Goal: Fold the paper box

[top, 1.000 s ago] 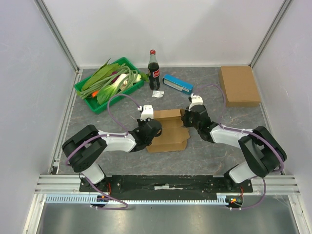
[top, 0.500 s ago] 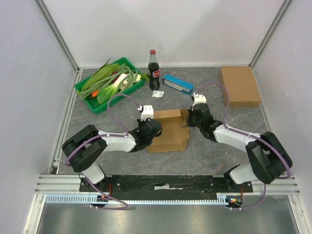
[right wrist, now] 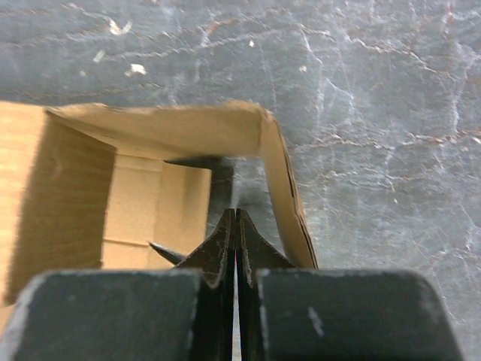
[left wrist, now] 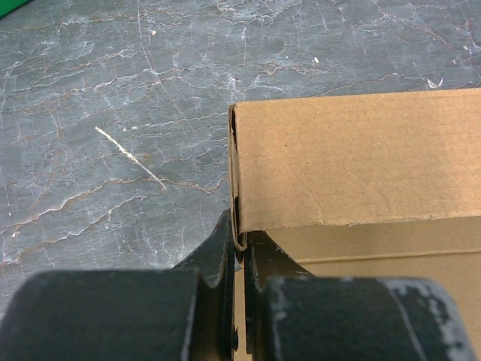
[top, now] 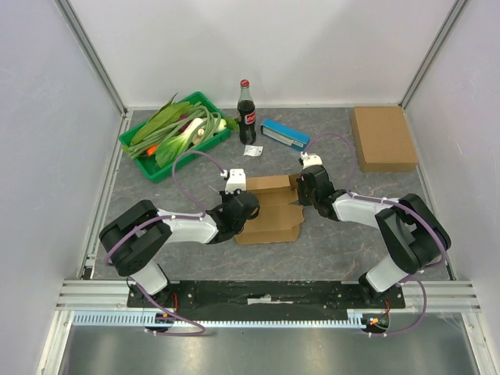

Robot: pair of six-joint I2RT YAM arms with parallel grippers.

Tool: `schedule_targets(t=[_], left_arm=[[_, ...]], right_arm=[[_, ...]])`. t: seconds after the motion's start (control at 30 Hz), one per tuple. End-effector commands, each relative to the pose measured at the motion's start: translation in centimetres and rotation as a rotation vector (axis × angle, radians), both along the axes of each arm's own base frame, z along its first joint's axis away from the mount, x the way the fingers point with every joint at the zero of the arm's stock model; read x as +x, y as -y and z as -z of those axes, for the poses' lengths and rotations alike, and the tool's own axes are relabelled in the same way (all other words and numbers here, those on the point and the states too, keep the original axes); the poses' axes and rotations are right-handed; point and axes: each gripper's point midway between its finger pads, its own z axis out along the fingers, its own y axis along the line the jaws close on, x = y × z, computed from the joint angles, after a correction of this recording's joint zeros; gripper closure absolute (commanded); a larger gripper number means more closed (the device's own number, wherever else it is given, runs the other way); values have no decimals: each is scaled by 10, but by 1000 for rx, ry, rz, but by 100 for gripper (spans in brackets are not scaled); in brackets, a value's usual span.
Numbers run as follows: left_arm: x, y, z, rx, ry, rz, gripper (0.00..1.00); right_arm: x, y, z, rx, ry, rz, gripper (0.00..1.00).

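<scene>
From the top camera you had the paper box (top: 269, 209) sitting mid-table, between the two arms: plain brown corrugated card, half formed, with a raised back part and a flatter panel with scalloped tabs along its right edge. Your left gripper (top: 238, 205) was at the box's left edge and your right gripper (top: 301, 195) at its right end. The table (top: 328, 242) was a grey marbled slab with pale veins. Behind the box were a green plastic tray (top: 133, 144) heaped with leafy greens (top: 176, 129), a dark cola-style bottle (top: 247, 113) with a red cap and red label (too small to read), a little white tag (top: 251, 150) at its foot, a flat blue packet (top: 284, 134) with a white patch I couldn't read, and a closed brown carton (top: 383, 138) off in the far right corner. In the left wrist view your black fingers were pinched right onto the left wall of the box at its lower corner, with the thin card edge caught between the tips and a broad, smooth brown panel running off to the right. In the right wrist view your fingers were pressed together into one point with nothing I could see between them. The tips sat just inside the open end of the box, beside a bent flap on the right showing a rough cut edge. No print anywhere on the card.
</scene>
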Motion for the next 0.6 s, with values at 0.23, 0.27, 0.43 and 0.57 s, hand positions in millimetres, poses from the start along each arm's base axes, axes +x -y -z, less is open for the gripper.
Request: schedule_targets(t=[0.23,0.27,0.43,0.57], left_arm=[[2,3,-9,-44,33,-17,98],[3,3,-10,-46,35,-17,98],[2,3,-12,-50,37,-16,98],[1,2,-11,-50,35,-18,98]], right_arm=[[5,-61,-32,357,74,-71,100],[6,-64,-30,371,75,-72,100],[1,-70,-13,392,37,-61,100],[-7,-59,26,332,-33,-19,100]])
